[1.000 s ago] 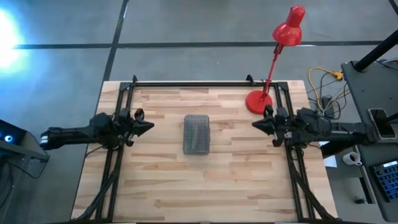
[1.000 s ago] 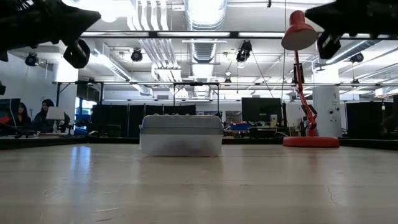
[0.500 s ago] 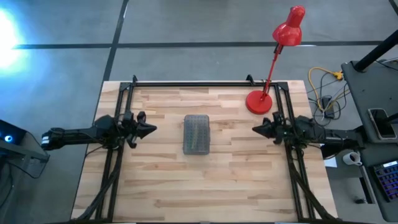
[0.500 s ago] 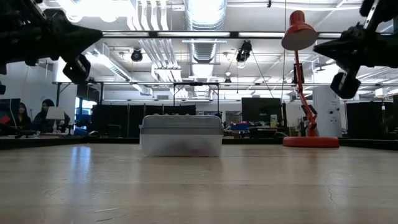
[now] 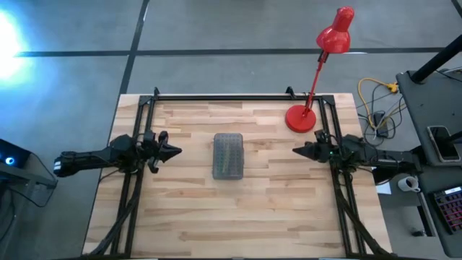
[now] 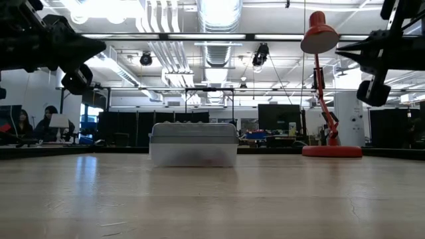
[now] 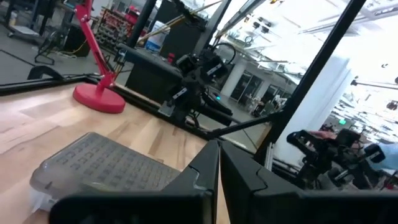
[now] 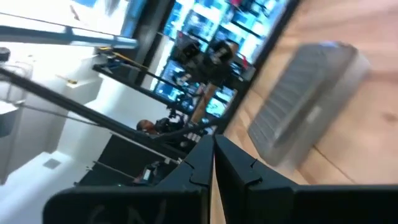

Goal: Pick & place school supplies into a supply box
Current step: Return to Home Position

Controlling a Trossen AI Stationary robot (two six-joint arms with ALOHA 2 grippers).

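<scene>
One box [image 5: 229,155] lies in the middle of the table [image 5: 274,209], closed, with its ribbed grey half on top; through the clear lower half, in the low view, only faint shapes show, and I cannot tell what is inside. The left gripper [image 5: 176,152] is at the left side of the box and the right gripper [image 5: 296,151] at the right side; each is well apart from it, above the wood, pointing toward it; the fingers of both are pressed together and hold nothing. A red lamp [image 5: 301,118] stands near the right gripper. Compared with one second ago, the box and the lamp have not moved; both grippers hang lower in the low view.
</scene>
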